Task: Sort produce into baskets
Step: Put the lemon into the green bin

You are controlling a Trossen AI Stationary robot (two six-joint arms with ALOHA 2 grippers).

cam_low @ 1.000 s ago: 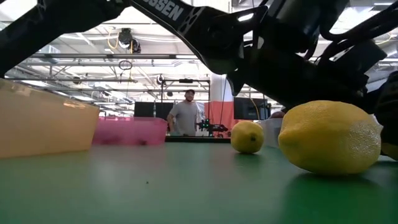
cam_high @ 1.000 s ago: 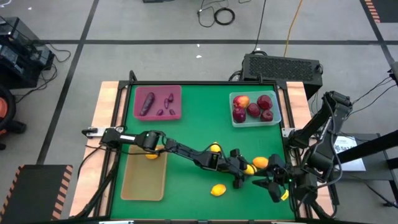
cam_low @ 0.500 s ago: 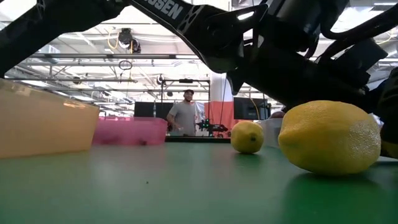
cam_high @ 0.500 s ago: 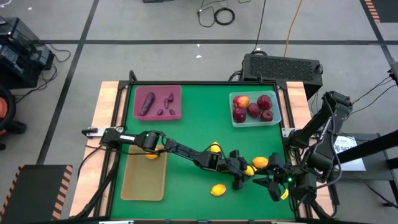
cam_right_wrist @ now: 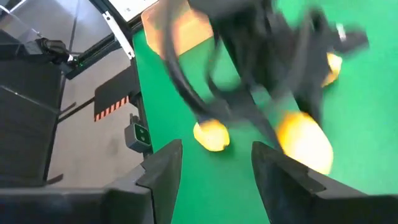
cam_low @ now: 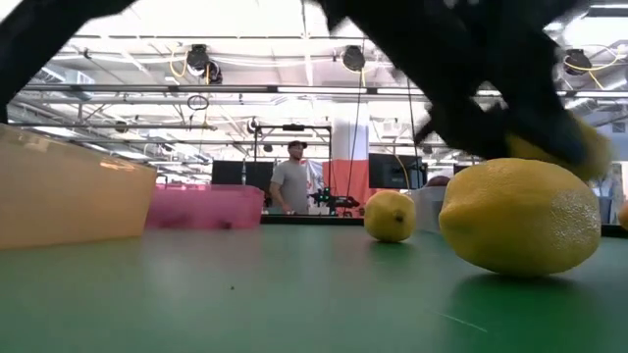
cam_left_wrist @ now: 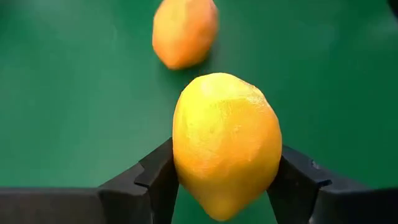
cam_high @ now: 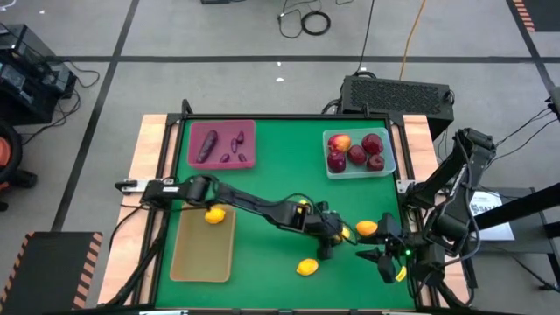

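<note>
high view first: we see the green table (cam_high: 280,192) carrying three baskets. the tan-yellow basket (cam_high: 203,249) lies at the near left, the maroon basket (cam_high: 221,143) at the far left with dark purple vegetables (cam_high: 207,144) inside, and the clear basket (cam_high: 359,153) at the far right with red apples (cam_high: 357,154) in it. the left arm (cam_high: 245,203) stretches from the left edge across the middle of the table. its left gripper (cam_high: 337,230) sits near the right side, and its fingers (cam_left_wrist: 152,177) are pinching a lemon (cam_left_wrist: 225,143), one pressed against each flank of the fruit, which bulges well past them. just beyond it an orange fruit (cam_high: 366,228) rests on the table. the right gripper (cam_high: 385,261) waits close by at the near right corner, its fingers (cam_right_wrist: 163,171) spread apart with nothing between them.

among the smaller pieces, we find one loose lemon (cam_high: 306,267) on the table near the front edge, another (cam_high: 214,215) at the far end of the tan-yellow basket, and a third (cam_high: 302,206) partly hidden beside the left arm.
</note>
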